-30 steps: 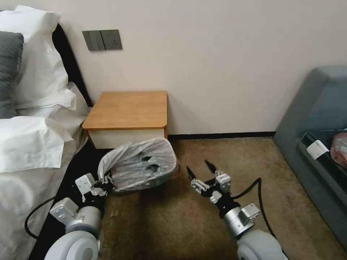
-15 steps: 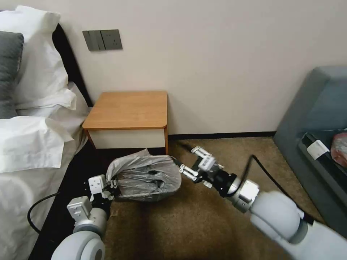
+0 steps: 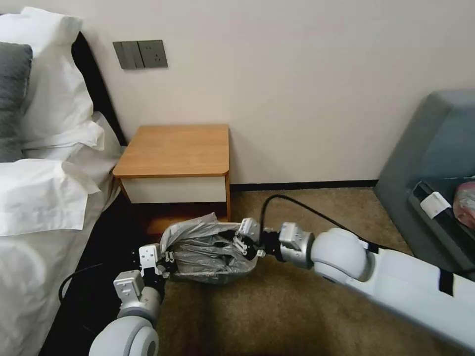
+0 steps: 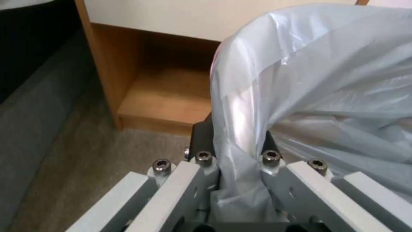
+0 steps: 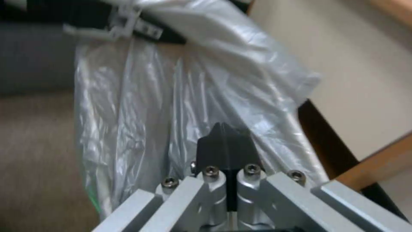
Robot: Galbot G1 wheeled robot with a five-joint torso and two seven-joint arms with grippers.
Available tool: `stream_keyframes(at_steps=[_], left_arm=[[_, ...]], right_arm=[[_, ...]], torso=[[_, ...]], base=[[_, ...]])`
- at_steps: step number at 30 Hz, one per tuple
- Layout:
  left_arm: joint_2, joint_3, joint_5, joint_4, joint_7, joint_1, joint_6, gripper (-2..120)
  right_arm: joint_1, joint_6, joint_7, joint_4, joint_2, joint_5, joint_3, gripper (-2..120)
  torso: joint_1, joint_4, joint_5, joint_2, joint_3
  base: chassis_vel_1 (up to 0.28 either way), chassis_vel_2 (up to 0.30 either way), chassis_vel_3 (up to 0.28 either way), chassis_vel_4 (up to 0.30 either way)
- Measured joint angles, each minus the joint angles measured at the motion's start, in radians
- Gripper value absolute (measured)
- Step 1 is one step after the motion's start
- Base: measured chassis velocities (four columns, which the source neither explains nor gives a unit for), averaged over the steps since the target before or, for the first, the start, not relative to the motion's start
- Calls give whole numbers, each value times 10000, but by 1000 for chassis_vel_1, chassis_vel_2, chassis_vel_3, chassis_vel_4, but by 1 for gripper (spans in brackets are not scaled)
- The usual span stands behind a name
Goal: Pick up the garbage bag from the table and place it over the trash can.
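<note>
The left gripper (image 3: pixel 169 257) is pinching the near edge of the garbage bag (image 3: pixel 208 247), plastic bunched between its fingers (image 4: pixel 201 141). The right gripper (image 3: pixel 242 242) is pressing clenched into the bag's far side, fingertips (image 5: pixel 225 145) together against the film. The bag is draping over the trash can (image 3: pixel 217 274), on carpet just before the table (image 3: pixel 175 148).

The garbage bag (image 3: pixel 210 249) lies crumpled over the trash can (image 3: pixel 225 273) on the carpet (image 3: pixel 277 316), just in front of the table (image 3: pixel 175 151). The left gripper (image 3: pixel 167 257) meets the bag's near-left edge. The right gripper (image 3: pixel 242 243) presses its fingers (image 3: pixel 239 246) into the bag's mouth, plastic bunched between both.
</note>
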Motion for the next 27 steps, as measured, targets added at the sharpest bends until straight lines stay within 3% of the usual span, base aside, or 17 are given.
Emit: stream_keyframes(at_steps=[6,15,27], left_arm=[[-115,119,119,69,1,-52,-22,5],[-310,322,301,92,-11,-22,-45,5],[-401,465,498,-34,-43,77,-64,5]], right_arm=[[1741,-106,-310,-798,602,-33,-1525,0],[2798,-120,-913,-2219,1622,-360,-3149,0],[3610,35,-1394,-3909,2889,-965,-4392,0]], torso=[[-1,3,-1,0,0],[0,2,-1,0,0],[-1,2,-2,0,-1]], base=[[0,0,0,0],[0,0,0,0],[0,0,0,0]])
